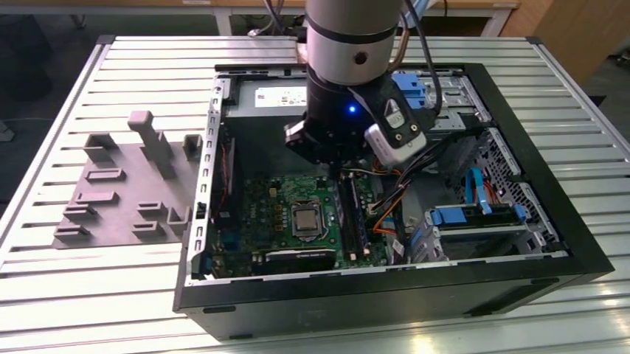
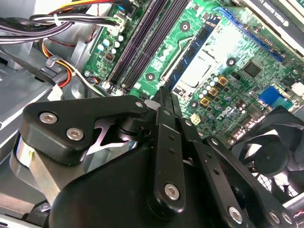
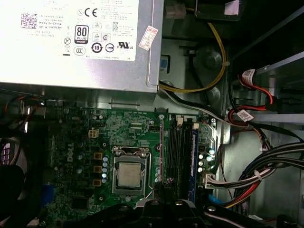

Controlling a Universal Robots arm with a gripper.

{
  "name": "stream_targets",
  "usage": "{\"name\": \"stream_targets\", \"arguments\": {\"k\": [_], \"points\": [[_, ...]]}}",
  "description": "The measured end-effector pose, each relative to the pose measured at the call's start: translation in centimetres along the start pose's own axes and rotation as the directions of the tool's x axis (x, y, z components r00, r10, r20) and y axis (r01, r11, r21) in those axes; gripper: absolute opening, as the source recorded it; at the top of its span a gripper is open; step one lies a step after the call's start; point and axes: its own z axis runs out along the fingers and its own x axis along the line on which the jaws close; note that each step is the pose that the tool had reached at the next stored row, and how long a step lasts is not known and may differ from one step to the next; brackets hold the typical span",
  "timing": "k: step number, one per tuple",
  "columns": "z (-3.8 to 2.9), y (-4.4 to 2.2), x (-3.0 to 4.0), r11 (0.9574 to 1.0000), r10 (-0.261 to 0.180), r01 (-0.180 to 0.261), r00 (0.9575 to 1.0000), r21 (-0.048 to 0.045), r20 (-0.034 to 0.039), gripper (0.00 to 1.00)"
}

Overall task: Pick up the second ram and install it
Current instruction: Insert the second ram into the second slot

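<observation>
My gripper (image 1: 340,171) hangs inside the open computer case, low over the far end of the black memory slots (image 1: 350,217). In both wrist views the gripper (image 2: 164,95) (image 3: 161,192) has its fingers drawn together above the green motherboard (image 3: 80,142), between the processor socket (image 3: 129,173) and the slots (image 3: 178,152). I cannot make out whether a stick is pinched between them. A thin blue-green strip (image 3: 194,161) stands along the outermost slot and looks like a seated memory stick; I cannot tell if it is the second ram.
The grey moulded tray (image 1: 108,214) lies on the slatted table at the exterior view's left of the case (image 1: 394,295). A power supply (image 3: 71,42) sits past the board. Cable bundles (image 3: 266,171) crowd the side beyond the slots. A black fan (image 2: 270,152) sits beside the gripper.
</observation>
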Motion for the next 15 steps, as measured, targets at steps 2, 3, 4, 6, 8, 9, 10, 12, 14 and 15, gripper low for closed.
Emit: {"name": "stream_targets", "arguments": {"k": [2, 3, 4, 6, 8, 9, 10, 12, 14, 15], "points": [[0.03, -0.06, -0.04, 1.0000, 0.001, -0.001, 1.0000, 0.0000, 0.0000, 0.11], [0.04, -0.08, -0.05, 1.0000, 0.002, -0.002, 1.0000, 0.0000, 0.0000, 0.11], [0.06, -0.11, -0.06, 1.0000, 0.002, -0.002, 1.0000, 0.0001, 0.0000, 0.11], [0.09, -0.17, -0.09, 1.0000, 0.003, -0.003, 1.0000, 0.0001, 0.0001, 0.11], [0.12, -0.22, -0.12, 1.0000, 0.003, -0.003, 1.0000, 0.0001, 0.0001, 0.11], [0.13, -0.25, -0.13, 1.0000, 0.004, -0.004, 1.0000, 0.0001, 0.0001, 0.11], [0.15, -0.27, -0.14, 1.0000, 0.004, -0.004, 1.0000, 0.0001, 0.0000, 0.11], [0.18, -0.33, -0.16, 1.0000, 0.005, -0.005, 1.0000, 0.0001, 0.0001, 0.11], [0.22, -0.38, -0.18, 1.0000, 0.005, -0.005, 1.0000, 0.0001, 0.0001, 0.11], [0.25, -0.41, -0.19, 1.0000, 0.006, -0.006, 1.0000, 0.0001, 0.0001, 0.11]]}}
